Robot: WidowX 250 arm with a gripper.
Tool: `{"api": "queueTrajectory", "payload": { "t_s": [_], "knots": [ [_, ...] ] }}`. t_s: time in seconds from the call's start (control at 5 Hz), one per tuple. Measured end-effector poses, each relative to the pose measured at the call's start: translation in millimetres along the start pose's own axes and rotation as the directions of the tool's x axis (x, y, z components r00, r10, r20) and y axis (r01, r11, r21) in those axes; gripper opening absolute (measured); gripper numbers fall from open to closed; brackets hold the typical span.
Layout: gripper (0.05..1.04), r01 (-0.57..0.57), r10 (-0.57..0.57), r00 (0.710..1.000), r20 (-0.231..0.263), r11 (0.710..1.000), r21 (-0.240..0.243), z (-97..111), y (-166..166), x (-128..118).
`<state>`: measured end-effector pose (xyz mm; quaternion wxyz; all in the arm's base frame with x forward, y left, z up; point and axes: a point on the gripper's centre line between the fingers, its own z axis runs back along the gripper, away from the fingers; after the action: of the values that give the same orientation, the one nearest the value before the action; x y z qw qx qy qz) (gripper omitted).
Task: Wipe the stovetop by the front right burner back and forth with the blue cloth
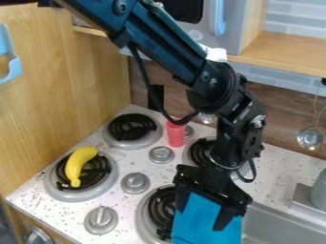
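Note:
The gripper [200,219] hangs low at the bottom right of centre, over the strip between the front right burner and the sink. Its two fingers stand wide apart. A bright blue, flat-looking thing, perhaps a cloth [196,226], shows between and below them; whether they touch it, I cannot tell. It lies beside the front right burner [145,220] and by the sink's left edge. On the front left burner [107,183] rests a yellow banana [77,164]. A red cup-like object [176,133] stands near the back burners.
Grey knobs [135,183] sit between the burners. The metal sink [275,227] is at the lower right, with a grey fixture [319,192] at its right. A wooden panel [54,90] bounds the left side. A metal ladle [310,138] hangs at the back wall, below a wooden shelf [286,53].

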<state>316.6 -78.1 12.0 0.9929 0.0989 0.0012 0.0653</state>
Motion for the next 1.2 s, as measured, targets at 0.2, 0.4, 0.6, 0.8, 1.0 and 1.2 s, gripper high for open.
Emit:
{"api": "queueTrajectory", "payload": {
  "t_s": [0.2, 0.4, 0.6, 0.8, 1.0, 1.2],
  "knots": [
    [0.998, 0.007, -0.007, 1.0, -0.026, 1.0, 0.014, -10.0, 0.2, -4.2],
    [0.998, 0.016, -0.016, 1.0, 0.017, 1.0, -0.005, -14.2, -2.3, 0.0],
    [0.998, 0.006, -0.006, 0.999, 0.049, 1.0, -0.006, -22.3, -1.0, -1.5],
    [0.998, -0.012, 0.013, 0.996, 0.088, 1.0, -0.004, -27.8, 0.7, 0.1],
    [0.998, -0.034, 0.034, 0.992, 0.118, 0.999, -0.001, -26.6, 1.6, 5.1],
    [0.998, -0.043, 0.043, 0.991, 0.124, 0.999, -0.001, -27.3, -2.5, 14.3]
  ]
}}
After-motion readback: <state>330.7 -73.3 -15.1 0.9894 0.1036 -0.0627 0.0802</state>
